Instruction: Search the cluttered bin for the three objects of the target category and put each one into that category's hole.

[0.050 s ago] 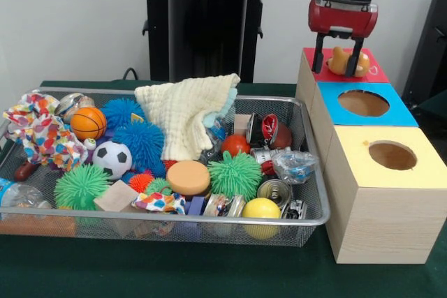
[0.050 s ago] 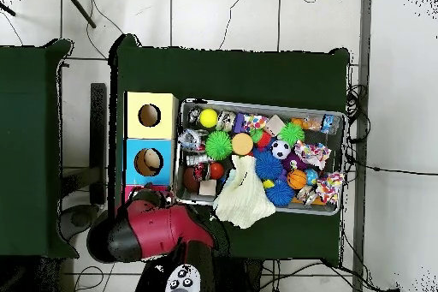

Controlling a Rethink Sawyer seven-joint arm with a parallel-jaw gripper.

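My gripper (image 1: 337, 71) hangs over the red-topped box (image 1: 374, 71) at the far end of the row of three boxes. Its two fingers stand apart, open. Between them a small yellow-orange rubber duck (image 1: 346, 61) rests on the red top; the right finger is clear of it and the left finger crosses in front of it. The wire mesh bin (image 1: 209, 220) holds the clutter. In the overhead view the red arm (image 2: 150, 229) hides the gripper and most of the red box (image 2: 135, 191).
A blue-topped box (image 1: 363, 104) and a yellow-topped box (image 1: 391, 155) each show a round hole. The bin holds a cream cloth (image 1: 185, 116), soccer ball (image 1: 112, 158), basketball (image 1: 89, 123), spiky balls (image 1: 143, 141), cans (image 1: 274, 192) and a yellow ball (image 1: 260, 209).
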